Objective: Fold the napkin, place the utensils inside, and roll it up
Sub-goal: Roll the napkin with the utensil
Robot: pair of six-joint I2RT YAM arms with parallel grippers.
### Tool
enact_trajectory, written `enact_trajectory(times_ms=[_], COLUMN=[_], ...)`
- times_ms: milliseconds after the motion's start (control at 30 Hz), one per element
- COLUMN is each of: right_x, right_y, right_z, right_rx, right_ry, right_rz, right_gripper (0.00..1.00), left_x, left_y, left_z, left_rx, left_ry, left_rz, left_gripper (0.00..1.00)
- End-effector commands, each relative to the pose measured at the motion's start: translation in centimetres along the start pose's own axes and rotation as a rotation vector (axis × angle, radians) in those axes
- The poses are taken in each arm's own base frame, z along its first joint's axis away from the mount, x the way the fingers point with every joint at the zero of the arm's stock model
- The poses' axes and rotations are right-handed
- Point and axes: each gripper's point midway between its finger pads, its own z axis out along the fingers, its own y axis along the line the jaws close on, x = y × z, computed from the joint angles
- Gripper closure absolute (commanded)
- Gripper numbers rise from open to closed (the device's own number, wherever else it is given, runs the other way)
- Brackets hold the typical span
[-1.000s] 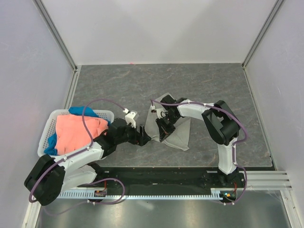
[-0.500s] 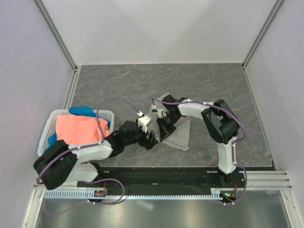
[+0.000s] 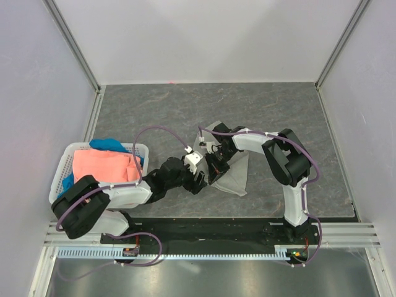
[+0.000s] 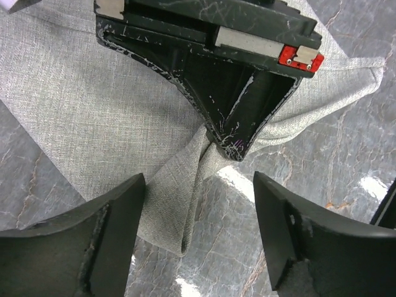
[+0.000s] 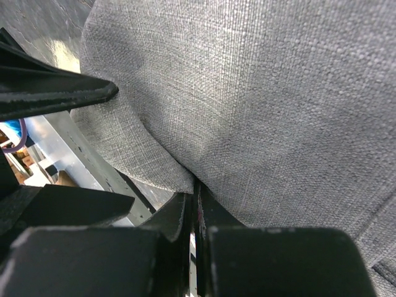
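Napkin (image 4: 93, 111), coarse grey weave, puckers where right hand (image 4: 228, 143) pinches it.

Right gripper (image 4: 230, 143), napkin (image 4: 93, 105) block left gripper (image 4: 198, 179) ahead; basket (image 3: 139, 148) leftward

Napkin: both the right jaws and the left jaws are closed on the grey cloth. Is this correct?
Not quite. The right jaws are closed on the napkin, but the left jaws stand open, with a fold of it between them, gripping nothing. The left wrist view shows this.
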Motion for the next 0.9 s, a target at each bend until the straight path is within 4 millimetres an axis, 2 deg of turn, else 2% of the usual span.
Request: enact_trajectory(times_ms=[0,200,633,733,767,867], right_x=[-0.6,-0.9,-0.9,-0.9,-0.9,-0.9], right_y=[-0.5,-0.5,-0.4,-0.4,-0.4,-0.3], right_z=[-0.3,-0.6,-0.6,-0.7,-0.7,-0.8], right_rx=[0.004,-0.003,-0.030,-0.030,-0.032,-0.035], right_ry=[-0.009,-0.019,-0.019,-0.021,-0.020,-0.022], right_rz=[-0.004,-0.001,-0.006,-0.007,-0.008,-0.006], right_gripper=[1.00,1.00,1.00,1.00,1.00,1.00], left_x=[-1.2,0.1,0.2,0.6,0.6,1.0], left_y=[0.3,0.5,0.9,1.2,1.3,1.2], left_z=[0.3,0.2,1.6,1.9,2.0,2.0], left_rx=[-0.030,-0.069,-0.156,-0.188,-0.195,-0.198], left_ry=[-0.036,0.016,0.059,0.080,0.084,0.100], left_rz=[0.095,0.115,0.177,0.225,0.228,0.229], left_gripper=[0.28,0.40,0.38,0.44,0.51,0.61])
